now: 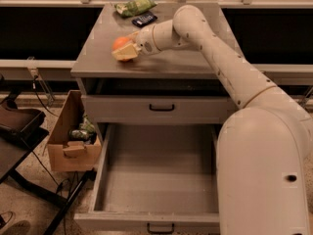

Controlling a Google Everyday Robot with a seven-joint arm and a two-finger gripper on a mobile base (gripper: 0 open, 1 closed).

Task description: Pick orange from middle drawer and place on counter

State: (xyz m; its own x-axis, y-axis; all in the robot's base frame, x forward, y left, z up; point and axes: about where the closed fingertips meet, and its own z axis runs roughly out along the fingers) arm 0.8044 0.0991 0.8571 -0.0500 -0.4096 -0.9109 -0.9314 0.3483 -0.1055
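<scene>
The orange (119, 42) is at the left part of the counter (93, 58), low over or resting on its surface. My gripper (124, 48) reaches in from the right and is opening around the orange, with one pale finger (125, 52) across its front. The middle drawer (161, 180) is pulled wide open below, and its grey floor is bare. My arm (230, 67) arches from the lower right over the counter's right side.
A green bag (136, 5) and a dark flat device (145, 18) lie at the counter's back. A shut drawer front with a black handle (161, 107) sits above the open drawer. A cardboard box with clutter (73, 141) stands on the floor at left.
</scene>
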